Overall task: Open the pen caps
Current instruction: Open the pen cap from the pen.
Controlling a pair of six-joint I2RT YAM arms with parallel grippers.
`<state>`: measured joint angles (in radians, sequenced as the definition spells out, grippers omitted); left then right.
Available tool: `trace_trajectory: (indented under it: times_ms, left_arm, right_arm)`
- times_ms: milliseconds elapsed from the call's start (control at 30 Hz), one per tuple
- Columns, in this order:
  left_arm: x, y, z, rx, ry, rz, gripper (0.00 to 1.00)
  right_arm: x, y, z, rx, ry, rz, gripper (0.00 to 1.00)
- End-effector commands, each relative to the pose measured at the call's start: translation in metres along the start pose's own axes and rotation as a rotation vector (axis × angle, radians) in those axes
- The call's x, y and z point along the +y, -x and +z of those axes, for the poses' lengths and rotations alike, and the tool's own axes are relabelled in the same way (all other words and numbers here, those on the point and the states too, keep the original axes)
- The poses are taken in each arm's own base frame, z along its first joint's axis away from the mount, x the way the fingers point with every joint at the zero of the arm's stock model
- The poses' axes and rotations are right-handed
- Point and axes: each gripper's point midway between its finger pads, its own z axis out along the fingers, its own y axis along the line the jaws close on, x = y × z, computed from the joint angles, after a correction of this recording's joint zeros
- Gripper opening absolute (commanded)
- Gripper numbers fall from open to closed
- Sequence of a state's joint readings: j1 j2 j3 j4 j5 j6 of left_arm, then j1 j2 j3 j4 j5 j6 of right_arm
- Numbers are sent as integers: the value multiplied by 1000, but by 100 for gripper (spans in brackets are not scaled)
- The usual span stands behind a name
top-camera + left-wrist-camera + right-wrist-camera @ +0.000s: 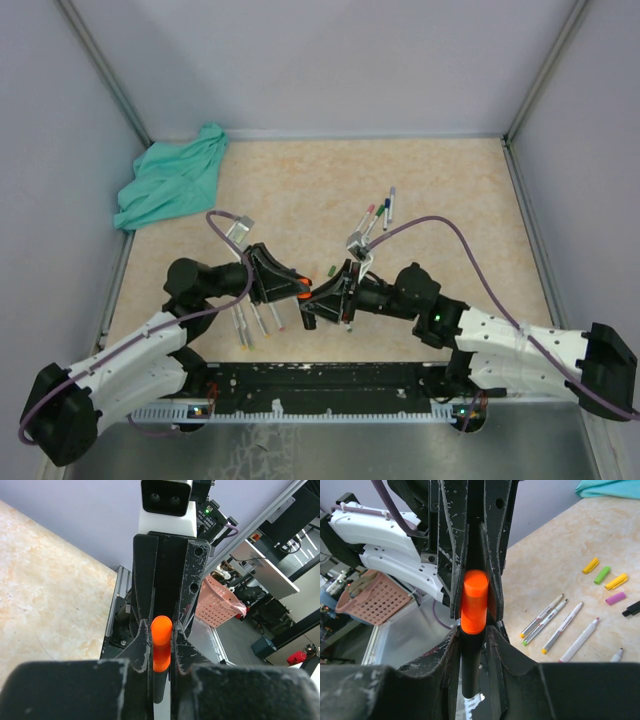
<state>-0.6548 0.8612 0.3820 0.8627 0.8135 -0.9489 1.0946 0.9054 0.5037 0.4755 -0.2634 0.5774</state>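
Orange cap (474, 602), over the counter's (450, 180) 6 o'clock half, runs 6-to-12 in the right wrist view. Left end effector (161, 632) clamps it; right end effector (472, 632) is letting go of the black barrel (470, 672), lower end hidden.

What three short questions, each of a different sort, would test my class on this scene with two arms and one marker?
1. True or false: the teal cloth lies directly under the marker that the left arm holds.
2. Multiple choice: what are the left fingers closed on? A. the orange cap; B. a loose yellow cap; C. the teal cloth.
3. Fill in: the right fingers are letting go of the marker's ____ barrel.

Key: 1. False, it lies in the far left corner of the table. 2. A. 3. black.
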Motion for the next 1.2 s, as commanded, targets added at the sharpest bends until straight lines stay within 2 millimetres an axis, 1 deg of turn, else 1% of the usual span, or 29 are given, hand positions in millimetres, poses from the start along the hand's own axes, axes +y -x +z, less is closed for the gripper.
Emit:
trace_trajectory:
  times_ms: [0, 67, 133, 433, 567, 600, 667, 767, 800, 833, 900, 1000, 1067, 1100, 1167]
  left_arm:
    - [-19, 14, 4, -39, -51, 51, 0]
    - [-19, 16, 4, -55, -45, 53, 0]
    - [-20, 18, 4, -70, -39, 56, 0]
    - [-9, 27, 4, -119, 30, 62, 0]
    - [-5, 27, 4, -124, 44, 54, 0]
    - [-4, 27, 4, -124, 47, 54, 0]
    - [-4, 28, 4, -128, 48, 55, 0]
    - [-2, 32, 4, -150, 62, 69, 0]
    - [-2, 36, 4, -167, 66, 74, 0]
    - [0, 41, 4, -189, 79, 83, 0]
    - [7, 57, 4, -230, 115, 128, 0]
    - [15, 91, 8, -262, 158, 164, 0]
    - [17, 114, 11, -276, 160, 179, 0]
    - [15, 128, 14, -285, 150, 192, 0]
    - [18, 146, 18, -294, 144, 194, 0]
  right_arm:
    - [2, 16, 2, -53, 2, -17, 31]
    - [2, 15, 3, -48, 0, -16, 34]
    - [2, 15, 3, -46, 0, -15, 35]
    - [4, 5, 9, -10, -1, -22, 35]
    - [6, 3, 12, -3, -3, -26, 34]
    - [6, 3, 12, -3, -1, -27, 32]
    - [7, 2, 12, 2, 3, -27, 22]
    - [9, 0, 13, 8, 11, -24, 0]
    - [10, 0, 12, 9, 14, -21, 0]
    - [10, -1, 11, 8, 16, -17, 0]
    - [11, -3, 9, 2, 23, -2, 0]
    - [12, -11, 1, -8, 34, 26, 0]
    - [13, -14, -6, -23, 32, 38, 0]
    - [13, -16, -9, -30, 26, 42, 0]
    - [13, -18, -15, -44, 20, 50, 0]
